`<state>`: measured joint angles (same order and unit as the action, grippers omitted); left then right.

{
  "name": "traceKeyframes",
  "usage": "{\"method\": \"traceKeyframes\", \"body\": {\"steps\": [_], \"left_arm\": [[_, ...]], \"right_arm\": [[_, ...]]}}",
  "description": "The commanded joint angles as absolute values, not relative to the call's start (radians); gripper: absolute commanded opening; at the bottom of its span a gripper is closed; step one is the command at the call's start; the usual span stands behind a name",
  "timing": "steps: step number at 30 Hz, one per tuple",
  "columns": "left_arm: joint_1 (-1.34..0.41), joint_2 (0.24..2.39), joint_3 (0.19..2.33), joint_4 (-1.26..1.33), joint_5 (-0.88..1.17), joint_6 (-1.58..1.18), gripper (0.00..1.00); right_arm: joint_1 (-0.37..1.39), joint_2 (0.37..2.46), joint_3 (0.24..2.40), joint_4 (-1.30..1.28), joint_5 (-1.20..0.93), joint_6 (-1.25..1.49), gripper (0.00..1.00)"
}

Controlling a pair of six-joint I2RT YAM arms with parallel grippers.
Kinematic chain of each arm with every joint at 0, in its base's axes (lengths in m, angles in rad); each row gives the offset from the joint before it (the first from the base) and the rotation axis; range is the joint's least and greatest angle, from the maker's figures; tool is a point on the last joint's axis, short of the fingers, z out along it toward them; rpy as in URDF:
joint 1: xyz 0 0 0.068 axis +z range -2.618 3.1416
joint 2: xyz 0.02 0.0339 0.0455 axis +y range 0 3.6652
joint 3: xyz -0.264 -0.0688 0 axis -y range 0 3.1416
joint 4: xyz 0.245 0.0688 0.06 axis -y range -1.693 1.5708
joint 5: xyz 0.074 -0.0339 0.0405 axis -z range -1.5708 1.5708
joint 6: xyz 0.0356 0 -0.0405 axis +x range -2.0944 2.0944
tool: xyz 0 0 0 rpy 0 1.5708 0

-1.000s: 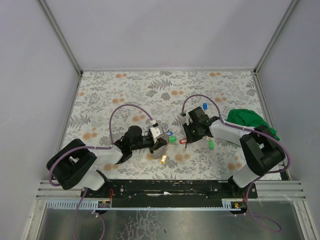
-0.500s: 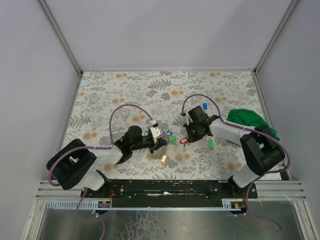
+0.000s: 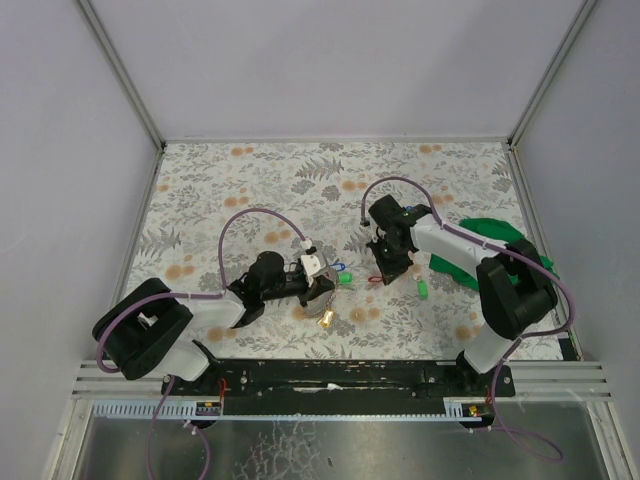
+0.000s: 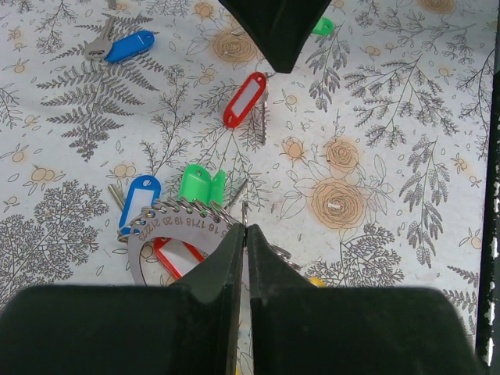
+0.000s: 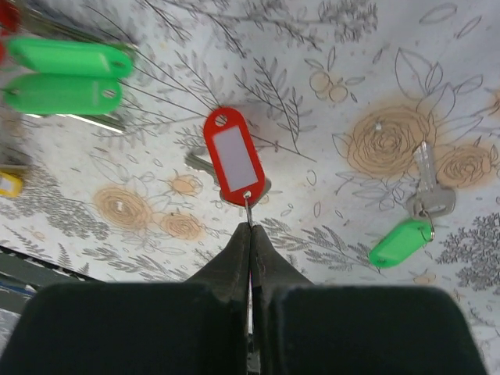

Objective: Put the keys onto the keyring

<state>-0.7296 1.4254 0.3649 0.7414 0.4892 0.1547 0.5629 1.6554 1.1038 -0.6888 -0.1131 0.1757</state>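
Observation:
The keyring (image 4: pixel 181 223) is a silvery numbered disc with a wire coil, carrying blue, green, red and yellow tags; in the top view it (image 3: pixel 322 272) lies at table centre. My left gripper (image 4: pixel 244 228) (image 3: pixel 318 285) is shut on a thin wire loop of it. A red-tagged key (image 5: pixel 233 154) (image 4: pixel 244 98) (image 3: pixel 374 280) lies just right of the keyring. My right gripper (image 5: pixel 250 226) (image 3: pixel 383 270) is shut on the small wire ring at that tag's end. A green-tagged key (image 5: pixel 402 241) (image 3: pixel 423 290) and a blue-tagged key (image 4: pixel 129 45) lie loose.
A green cloth (image 3: pixel 485 240) is bunched at the right edge behind the right arm. The keyring's yellow tag (image 3: pixel 326 318) lies near the left gripper. The floral table cover (image 3: pixel 250 190) is walled in on three sides.
My right gripper has shut on the red tag's ring, and the right arm has swung back and leftward, nudging the red key slightly right. The left arm has held still.

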Motion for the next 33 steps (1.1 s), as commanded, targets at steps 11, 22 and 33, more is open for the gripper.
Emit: {"method": "traceKeyframes", "body": {"steps": [11, 22, 33], "left_arm": [[-0.745, 1.399, 0.397, 0.737, 0.479, 0.181, 0.0], [-0.747, 1.393, 0.395, 0.734, 0.475, 0.183, 0.0], [-0.748, 1.398, 0.396, 0.744, 0.474, 0.177, 0.0]], "right_arm": [[0.594, 1.896, 1.349, -0.989, -0.054, 0.107, 0.06], [0.619, 2.001, 1.466, -1.002, -0.018, 0.09, 0.22], [0.63, 1.675, 1.198, -0.719, -0.034, 0.143, 0.35]]}}
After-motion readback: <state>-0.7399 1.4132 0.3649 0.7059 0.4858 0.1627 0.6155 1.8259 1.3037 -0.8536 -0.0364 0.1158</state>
